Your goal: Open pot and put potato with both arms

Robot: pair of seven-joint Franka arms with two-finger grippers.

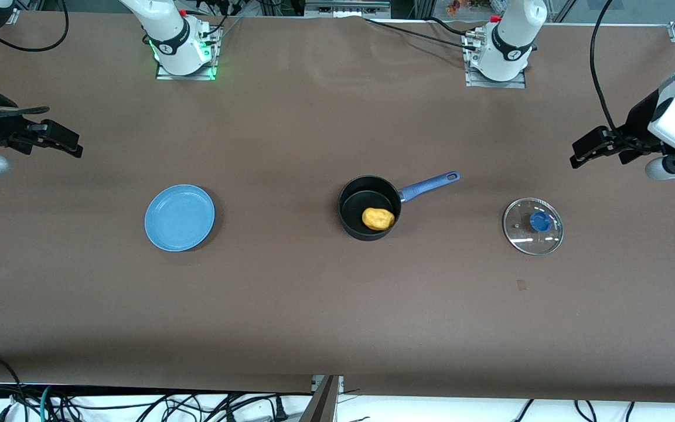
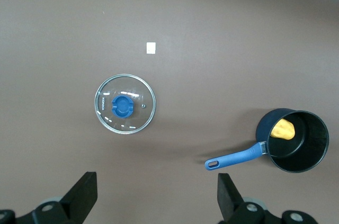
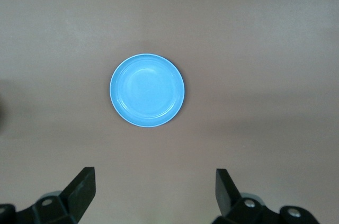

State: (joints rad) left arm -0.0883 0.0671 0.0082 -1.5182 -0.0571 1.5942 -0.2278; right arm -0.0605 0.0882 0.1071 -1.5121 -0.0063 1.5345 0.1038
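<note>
Mid-table sits the small black round saucepan with a long straight blue handle [image 1: 369, 207], uncovered, handle pointing toward the left arm's end and slightly away from the front camera. Small lumpy yellow-orange potato [image 1: 378, 218] lies inside the pot, against the wall near the handle root; the left wrist view shows the same [image 2: 282, 129].

Round glass lid with blue knob [image 1: 532, 225] lies flat on the brown table cover [image 1: 314, 305], well apart from the pot, toward the left arm's end. Left wrist view shows small writing on the lid's rim [image 2: 125, 104], too small to read. That view also shows a small pale square tag [image 2: 151, 48] on the cloth near the lid; in the front view it shows only as a faint mark.

Flat light-blue round plate [image 1: 179, 217] rests toward the right arm's end, well apart from the pot, nothing on it. Right wrist view shows only the plate [image 3: 147, 90] and cloth.

Left gripper [image 1: 588, 147] hangs in the air at the left arm's end of the table, over bare cloth, fingers [image 2: 79, 198] spread wide, holding nothing. Right gripper [image 1: 56, 138] hangs at the right arm's end over bare cloth, fingers [image 3: 78, 193] also spread wide, holding nothing.

Wide bare cloth lies between all three items and along the table edge nearest the front camera. Cables [image 1: 138, 407] run below that edge.
</note>
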